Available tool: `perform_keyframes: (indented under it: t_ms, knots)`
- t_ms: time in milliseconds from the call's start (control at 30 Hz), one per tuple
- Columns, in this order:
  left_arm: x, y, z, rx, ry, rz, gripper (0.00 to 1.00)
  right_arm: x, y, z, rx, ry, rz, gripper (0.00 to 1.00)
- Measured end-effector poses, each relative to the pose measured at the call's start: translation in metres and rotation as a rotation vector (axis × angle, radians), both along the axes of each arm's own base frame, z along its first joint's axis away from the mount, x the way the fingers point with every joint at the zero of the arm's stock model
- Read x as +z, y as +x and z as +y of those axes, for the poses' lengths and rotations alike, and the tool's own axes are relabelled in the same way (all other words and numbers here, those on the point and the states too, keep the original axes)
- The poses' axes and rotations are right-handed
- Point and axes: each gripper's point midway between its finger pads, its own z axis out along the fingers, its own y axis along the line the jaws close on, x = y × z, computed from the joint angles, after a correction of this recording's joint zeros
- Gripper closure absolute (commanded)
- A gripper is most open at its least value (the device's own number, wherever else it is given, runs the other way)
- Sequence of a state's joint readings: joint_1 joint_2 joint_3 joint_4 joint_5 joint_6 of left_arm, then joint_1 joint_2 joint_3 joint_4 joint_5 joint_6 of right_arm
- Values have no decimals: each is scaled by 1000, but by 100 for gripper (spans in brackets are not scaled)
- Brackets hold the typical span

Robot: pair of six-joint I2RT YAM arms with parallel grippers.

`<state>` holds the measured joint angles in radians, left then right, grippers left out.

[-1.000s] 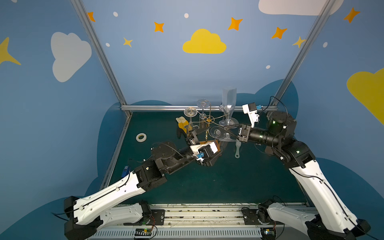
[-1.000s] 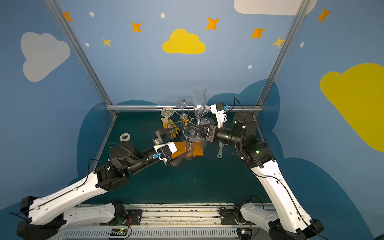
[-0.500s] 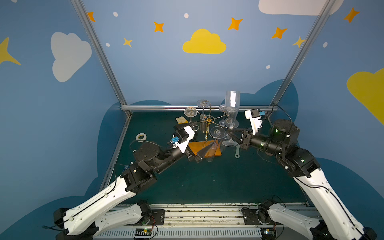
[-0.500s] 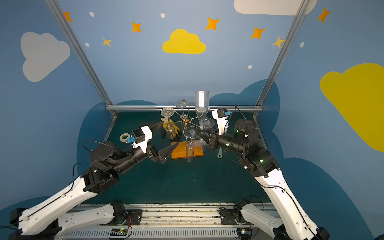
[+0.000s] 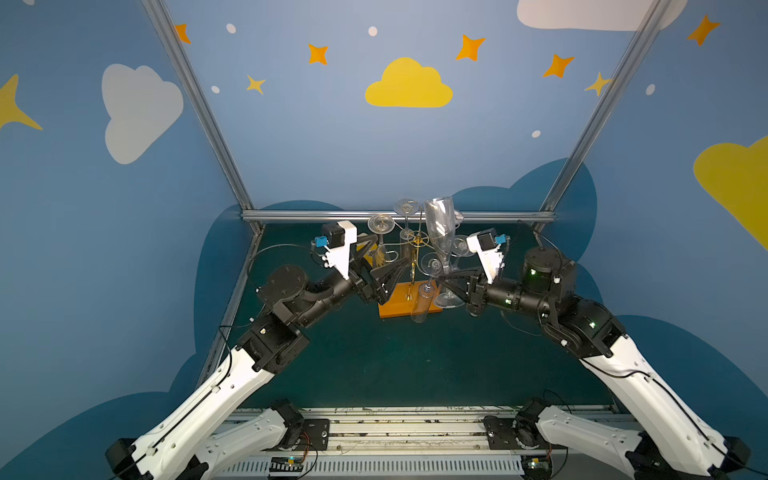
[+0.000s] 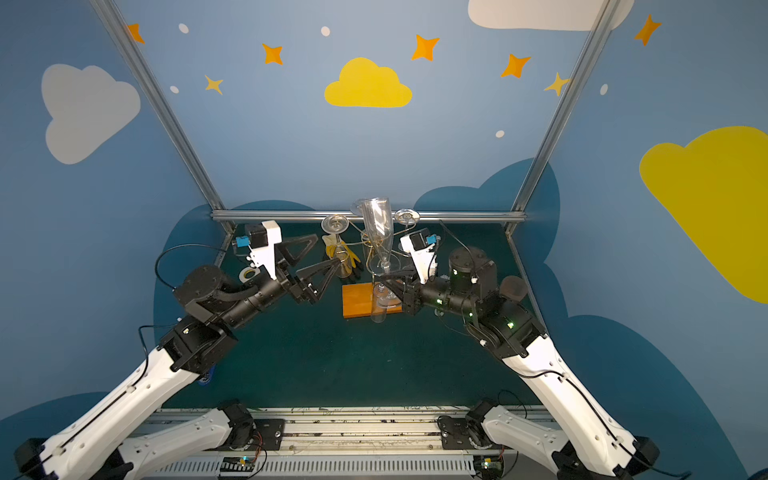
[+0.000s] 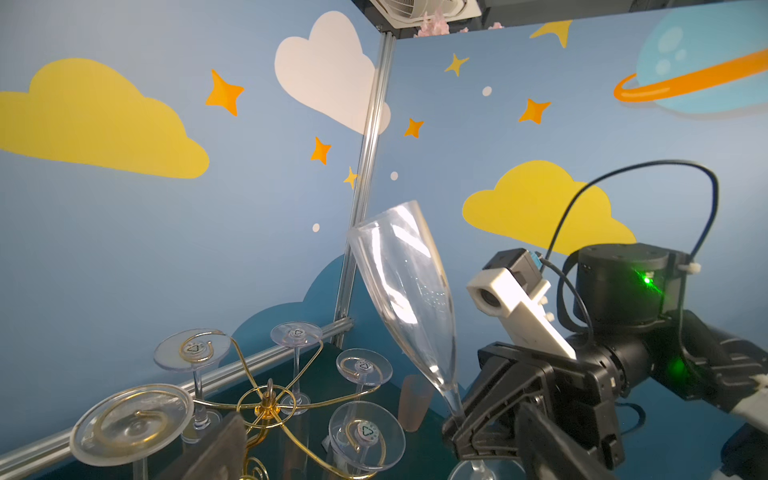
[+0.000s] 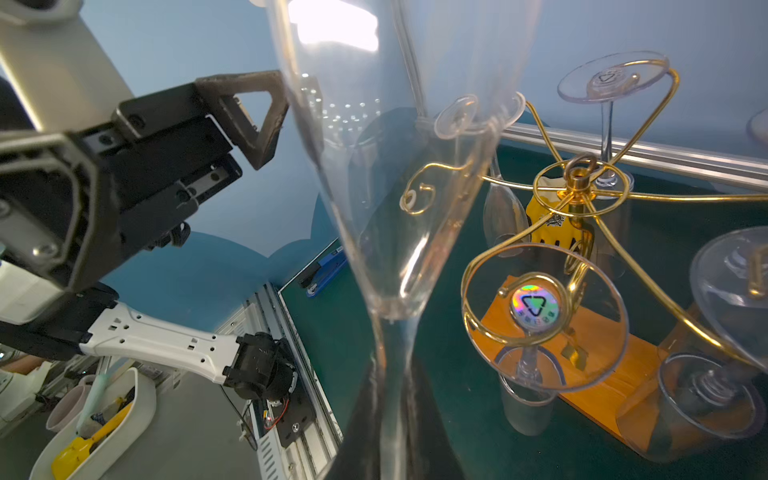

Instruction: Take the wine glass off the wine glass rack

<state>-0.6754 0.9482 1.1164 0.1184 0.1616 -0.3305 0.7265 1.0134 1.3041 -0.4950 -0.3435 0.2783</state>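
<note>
Stem of the clear champagne flute (image 5: 439,232) is pinched between the closed fingers of the right gripper (image 5: 445,282), low down, just above the foot. The flute stands bowl-up and tipped a little. In both top views its rim points toward 12 o'clock, above the gripper.

The flute is at about 3 o'clock from the central post of the wine glass rack (image 8: 577,178). It is just beside the gold wire arms but apart from them. One bare spiral tip shows through the bowl in the right wrist view. In a top view the flute's foot overlaps the 3 o'clock edge of the rack's orange wooden base (image 5: 395,301). Whether the foot rests on the base or hangs above it cannot be told.

Five other flutes (image 7: 365,432) hang bowl-down from the spiral tips, their round feet uppermost.

The left gripper (image 6: 329,248) is at 9 o'clock from the post, near the rack. Its two black triangular fingers are spread wide and hold nothing. They point toward the hanging glasses without touching them.

A white tape roll (image 6: 249,273) lies on the green table (image 6: 332,365), farther out at 9 o'clock, partly behind the left wrist.
</note>
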Motion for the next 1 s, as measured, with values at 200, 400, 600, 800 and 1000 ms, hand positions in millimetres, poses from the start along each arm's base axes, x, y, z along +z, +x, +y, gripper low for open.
perform_keyframes:
  t_ms: [200, 400, 600, 800, 1000]
  knots:
    - [-1, 4, -3, -94, -70, 96, 1, -7, -2, 8, 19, -32, -11, 100]
    - [-1, 6, -5, -162, -120, 166, 1, -9, -7, 14, 42, -48, -30, 100]
    - [-5, 5, -10, -212, -131, 206, 1, -9, -10, 16, 52, -54, -39, 100]
    - [-10, 10, -18, -250, -136, 247, 1, -14, -10, 21, 66, -70, -37, 100]
    - [-13, 17, -24, -266, -158, 284, 1, -19, -16, 30, 103, -80, -32, 100]
